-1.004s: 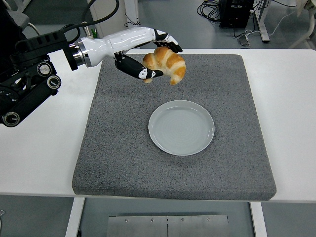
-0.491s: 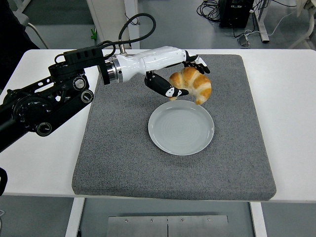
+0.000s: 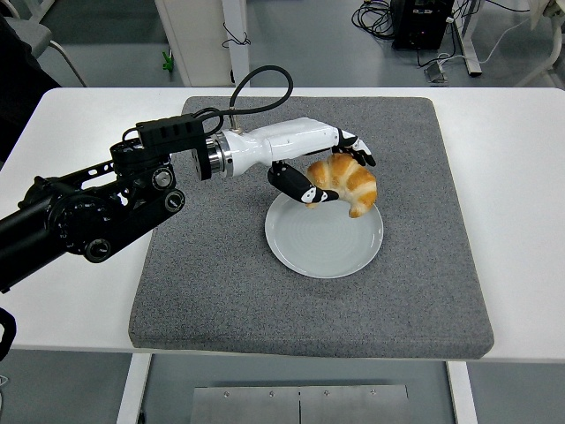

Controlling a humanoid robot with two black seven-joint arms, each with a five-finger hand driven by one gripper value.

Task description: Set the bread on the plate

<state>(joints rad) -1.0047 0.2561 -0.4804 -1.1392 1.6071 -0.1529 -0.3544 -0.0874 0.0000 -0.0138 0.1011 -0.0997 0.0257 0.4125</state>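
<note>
Since a moment ago, we have brought our left hand [image 3: 328,168] nearer and lower, and the bread [image 3: 346,185] has come with it. The bread was over the far edge of the plate [image 3: 324,238] before. Now it sits over the far right part of the plate.

The bread is a golden croissant. Our left hand is clamped on it. The thumb [image 3: 296,185] presses on its near left side, and the other fingers [image 3: 353,147] curl over its far side. We cannot tell if the bread is touching the plate or is just above it.

The plate is round and pale grey. It lies near the middle of a big grey mat [image 3: 221,274]. The mat covers most of the white desk [image 3: 71,291].

Our left arm [image 3: 106,208] comes in from the left side. It is black near the edge, with a white part [image 3: 265,146] next to the hand. A black cable [image 3: 256,93] loops up above the wrist.

Far behind the desk we see the floor, with some cables [image 3: 380,18] lying on it.
</note>
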